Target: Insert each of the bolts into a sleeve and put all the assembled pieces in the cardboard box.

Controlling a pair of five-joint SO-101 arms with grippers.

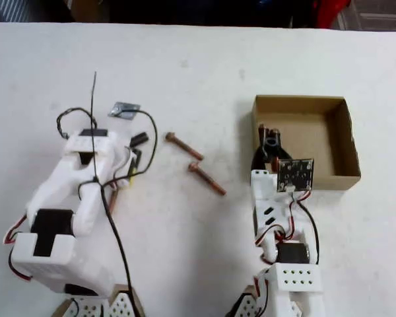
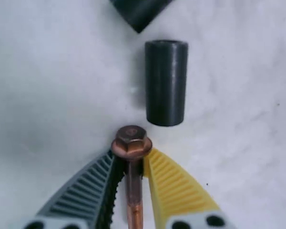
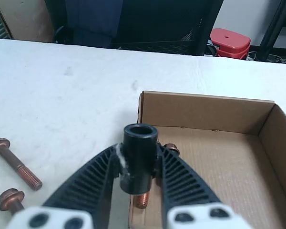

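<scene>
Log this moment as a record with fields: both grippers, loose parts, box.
left gripper: fingers shut on a bolt, its head toward the lying sleeve but apart from it
right gripper: fingers shut on an upright sleeve by a wall of the cardboard box
loose bolts: two on the table between the arms, the second close by

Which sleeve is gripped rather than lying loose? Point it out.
The sleeve upright in the right gripper, at the box wall. The other sleeves lie on the table beyond the left gripper and its bolt.
</scene>
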